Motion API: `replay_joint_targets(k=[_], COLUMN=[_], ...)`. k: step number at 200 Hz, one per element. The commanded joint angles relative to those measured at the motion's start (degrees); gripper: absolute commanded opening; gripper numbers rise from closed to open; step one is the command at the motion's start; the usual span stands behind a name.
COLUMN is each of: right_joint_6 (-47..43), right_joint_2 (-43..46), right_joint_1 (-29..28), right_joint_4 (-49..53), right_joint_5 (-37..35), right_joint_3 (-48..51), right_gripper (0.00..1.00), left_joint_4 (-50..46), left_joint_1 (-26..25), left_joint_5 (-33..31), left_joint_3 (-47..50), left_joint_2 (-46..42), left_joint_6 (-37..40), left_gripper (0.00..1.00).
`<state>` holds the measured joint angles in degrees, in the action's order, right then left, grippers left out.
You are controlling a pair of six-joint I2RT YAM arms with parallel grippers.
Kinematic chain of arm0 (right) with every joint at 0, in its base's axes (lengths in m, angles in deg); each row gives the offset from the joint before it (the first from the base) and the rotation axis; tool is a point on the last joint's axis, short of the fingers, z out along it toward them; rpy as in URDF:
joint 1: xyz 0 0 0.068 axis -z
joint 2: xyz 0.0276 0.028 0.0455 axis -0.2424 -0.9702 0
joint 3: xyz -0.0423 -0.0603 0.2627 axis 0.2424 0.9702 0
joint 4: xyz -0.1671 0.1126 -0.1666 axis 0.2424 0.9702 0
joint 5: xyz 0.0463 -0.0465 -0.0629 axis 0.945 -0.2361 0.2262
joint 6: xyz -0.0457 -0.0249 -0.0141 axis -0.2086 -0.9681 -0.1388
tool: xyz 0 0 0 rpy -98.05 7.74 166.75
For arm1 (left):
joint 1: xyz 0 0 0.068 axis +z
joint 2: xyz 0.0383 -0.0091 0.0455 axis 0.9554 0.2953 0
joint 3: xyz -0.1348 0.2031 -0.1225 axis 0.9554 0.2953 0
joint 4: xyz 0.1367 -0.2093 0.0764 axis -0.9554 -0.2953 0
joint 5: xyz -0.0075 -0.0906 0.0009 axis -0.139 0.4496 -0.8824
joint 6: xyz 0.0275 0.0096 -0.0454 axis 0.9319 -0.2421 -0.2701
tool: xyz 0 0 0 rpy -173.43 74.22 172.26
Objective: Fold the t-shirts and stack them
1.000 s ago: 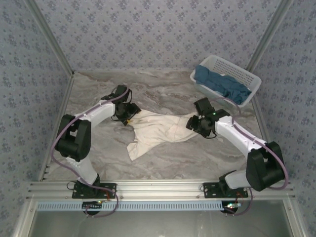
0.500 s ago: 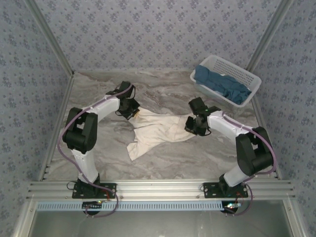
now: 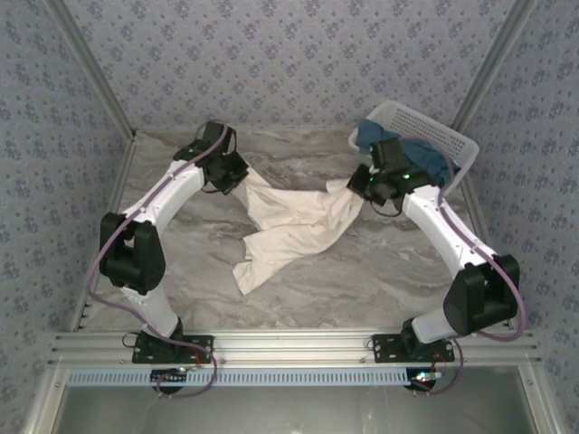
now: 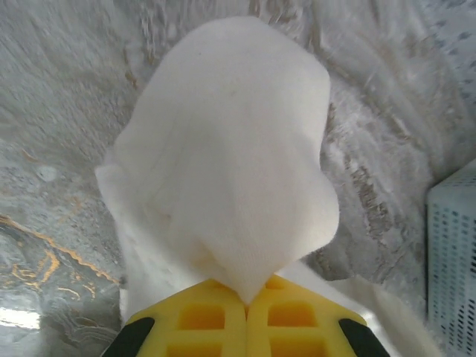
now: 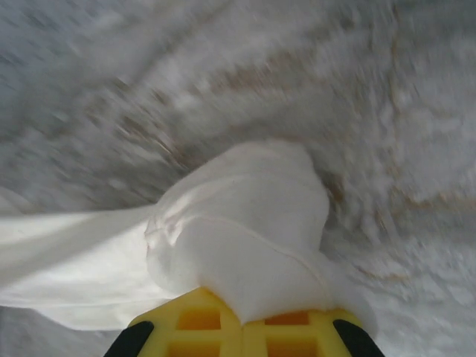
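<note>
Cloth stretches between the two arms, and we read the scene from the left side across. On the left, the left gripper [image 3: 237, 176] sits toward the far side of the marble table [image 3: 380, 271], at one corner of the cream shirt [image 3: 294, 221]. In the left wrist view its yellow fingers [image 4: 208, 316] are pressed together with a pinch of that shirt [image 4: 230, 149] clamped between them; the cloth bulges out in a rounded fold in front of the gripper [image 4: 245, 297], with the table [image 4: 59, 111] behind it and a slice of the white basket [image 4: 454, 253] at the right edge.

Across the middle, we see the shirt's far edge running from one gripper to the other. The rest of the shirt trails toward the near left, where a crumpled end lies on the table.

On the right, the right gripper [image 3: 362, 185] holds the opposite corner of the shirt, just beside the basket [image 3: 425, 119]. In the right wrist view the picture is blurred, yet we can make out the yellow fingers [image 5: 201, 323] closed on a wad of the shirt [image 5: 245, 223], a long band of it leading off to the left over the table [image 5: 223, 74].

At the far right corner, the basket holds the teal shirts [image 3: 434, 163] in a loose heap, apart from the cream one.
</note>
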<state>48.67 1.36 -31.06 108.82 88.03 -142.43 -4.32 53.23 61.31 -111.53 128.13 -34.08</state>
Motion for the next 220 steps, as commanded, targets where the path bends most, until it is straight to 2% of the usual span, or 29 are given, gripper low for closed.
replay_joint_targets(k=[1,35,68,95,146,166,187,220], right_joint_6=[0.9,4.8,7.7,9.4,9.6,9.2,9.0,9.5], right_joint_2=[2.7,5.0,5.7,6.7,10.4,11.6,13.5,16.1], right_joint_1=[2.8,6.6,9.3,9.9,10.4,10.8,12.6,18.1], right_joint_4=[-5.2,-15.8,-21.0,-23.0,-24.9,-25.7,-26.9,-27.1], right_joint_5=[3.3,7.0,11.9,14.9,16.5,17.2,17.3,18.6], right_joint_3=[-5.2,-9.0,-11.3,-10.6,-8.2,-8.3,-8.8,-12.3], right_gripper=[0.0,0.0,0.0,0.0,0.0,0.0,0.0,0.0], left_joint_4=[-3.9,-4.9,-4.7,-3.5,-0.3,1.1,4.6,8.2], left_joint_1=[1.9,5.0,6.7,7.0,7.1,7.0,6.3,-1.7], left_joint_5=[-1.7,-2.0,-6.3,-10.8,-11.1,-8.7,-1.1,5.6], left_joint_3=[-3.0,-4.1,-4.5,-3.7,-0.9,-0.1,0.4,0.7], left_joint_2=[-3.6,-7.1,-12.7,-17.9,-23.0,-23.8,-23.7,-24.4], left_joint_6=[2.3,3.9,6.9,9.4,10.4,10.2,10.4,14.1], left_gripper=[0.0,0.0,0.0,0.0,0.0,0.0,0.0,0.0])
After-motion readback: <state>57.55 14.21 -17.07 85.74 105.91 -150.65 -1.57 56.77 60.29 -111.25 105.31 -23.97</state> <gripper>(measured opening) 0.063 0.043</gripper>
